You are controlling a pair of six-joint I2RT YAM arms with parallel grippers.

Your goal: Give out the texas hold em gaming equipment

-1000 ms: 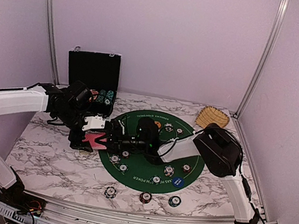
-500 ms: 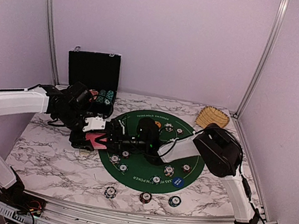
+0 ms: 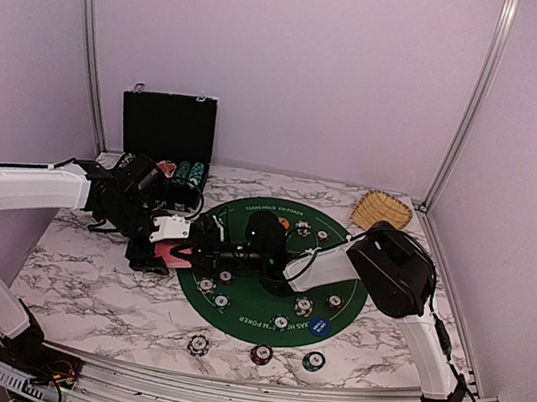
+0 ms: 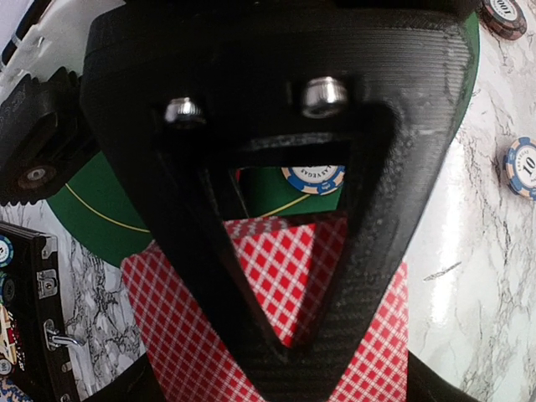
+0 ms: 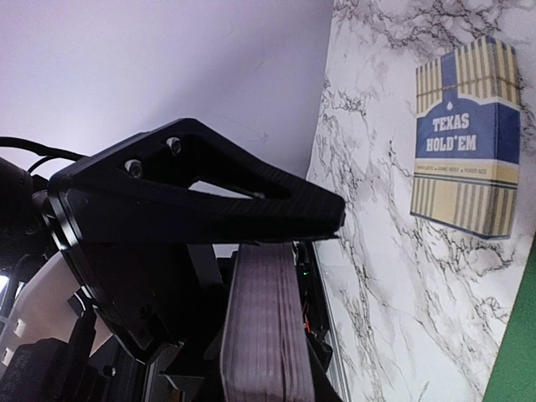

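I counted one deck (image 5: 264,335) and three chips (image 3: 262,354) in front of the mat (image 3: 256,214); right gripper (image 5: 276,251) clamped the deck, left gripper (image 3: 173,245) at its end, grip unclear.

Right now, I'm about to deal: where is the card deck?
Top view, left of centre: the red-backed deck is at the green mat's left edge, held by the right gripper, left gripper beside it.

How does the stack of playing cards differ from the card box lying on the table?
The stack of cards is pinched in the right gripper; the card box lies flat on the marble table. The stack shows red checked backs; the box is striped blue and cream, printed TEXAS HOLD'EM. Both are rectangular.
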